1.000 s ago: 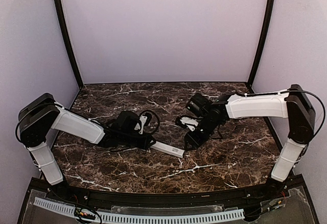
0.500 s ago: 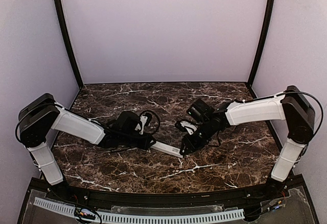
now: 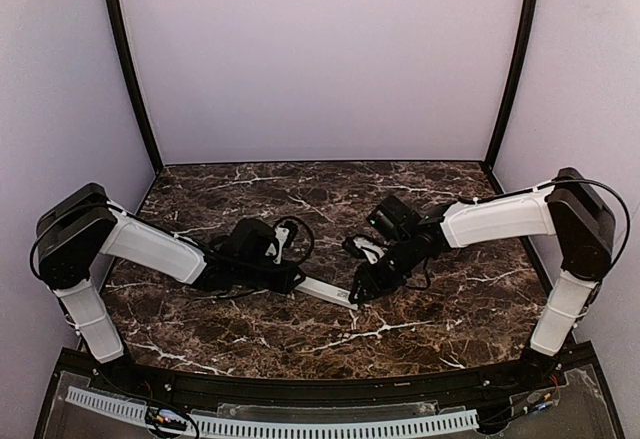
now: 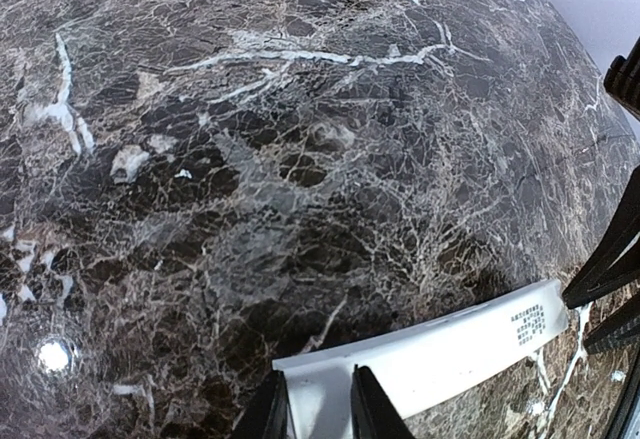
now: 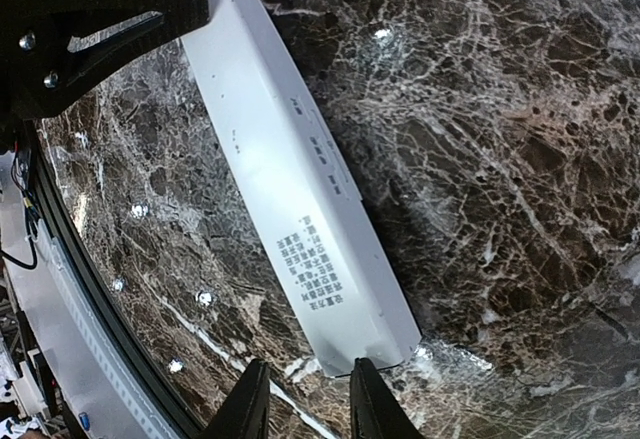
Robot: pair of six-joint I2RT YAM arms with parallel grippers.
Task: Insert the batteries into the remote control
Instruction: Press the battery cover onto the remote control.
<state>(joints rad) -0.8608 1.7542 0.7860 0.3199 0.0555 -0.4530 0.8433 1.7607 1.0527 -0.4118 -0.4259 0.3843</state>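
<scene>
Left hand (image 4: 318,404) clamped on the near end of the remote control (image 4: 440,354). Right hand (image 5: 308,394) has advanced, fingers narrowed yet apart, with the free end just ahead.

My left arm lies low and stretched inward, its gripper (image 4: 318,387) clamped on one end of the remote control (image 5: 290,199). My right arm reaches in opposite, wrist bent down, its gripper (image 5: 305,384) narrowly parted with nothing between the fingers.
</scene>
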